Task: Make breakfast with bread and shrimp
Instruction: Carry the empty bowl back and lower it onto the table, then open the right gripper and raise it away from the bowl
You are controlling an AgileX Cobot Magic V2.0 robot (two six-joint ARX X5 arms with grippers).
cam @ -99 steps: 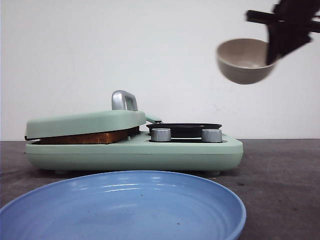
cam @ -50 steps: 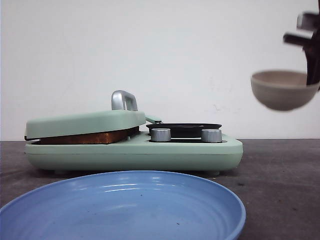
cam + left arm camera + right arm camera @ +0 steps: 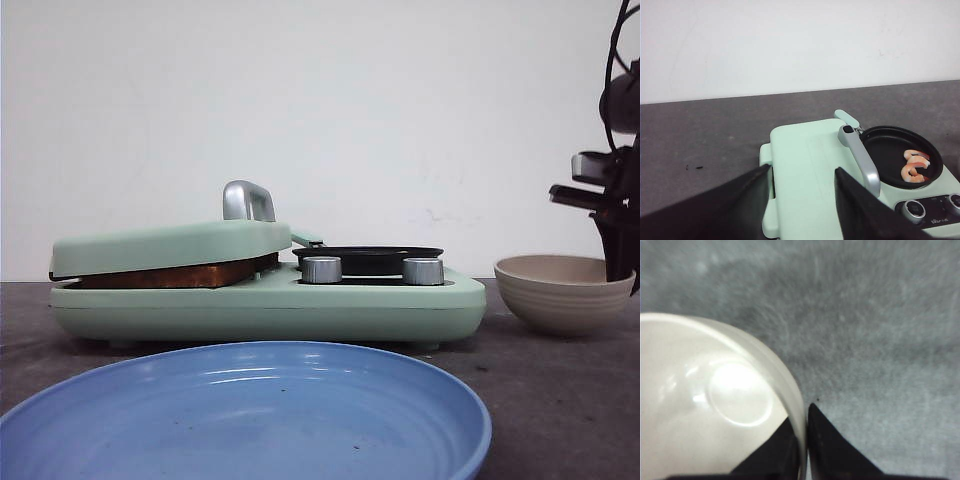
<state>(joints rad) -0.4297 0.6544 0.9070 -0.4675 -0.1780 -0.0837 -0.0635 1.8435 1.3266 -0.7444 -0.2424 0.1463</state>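
Observation:
The bread (image 3: 170, 276) shows only as a brown crust edge, pressed under the shut lid (image 3: 170, 245) of the mint-green breakfast maker (image 3: 270, 305). Pink shrimp (image 3: 915, 167) lie in its black pan (image 3: 890, 150), beside the silver lid handle (image 3: 860, 157). My left gripper (image 3: 803, 169) hovers open over the lid (image 3: 815, 175) with nothing between its fingers. At the far right, my right gripper (image 3: 801, 415) is shut on the rim of an empty beige bowl (image 3: 705, 405). That bowl (image 3: 563, 292) stands on the table beside the maker.
A large empty blue plate (image 3: 250, 420) fills the near foreground in front of the maker. Two silver knobs (image 3: 322, 269) sit on the maker's front below the pan (image 3: 368, 258). Dark grey tabletop (image 3: 560, 400) stretches around; a white wall stands behind.
My right gripper has carried the bowl from high above the pan rightward and down; the bowl now rests on the table. Nothing else has moved.

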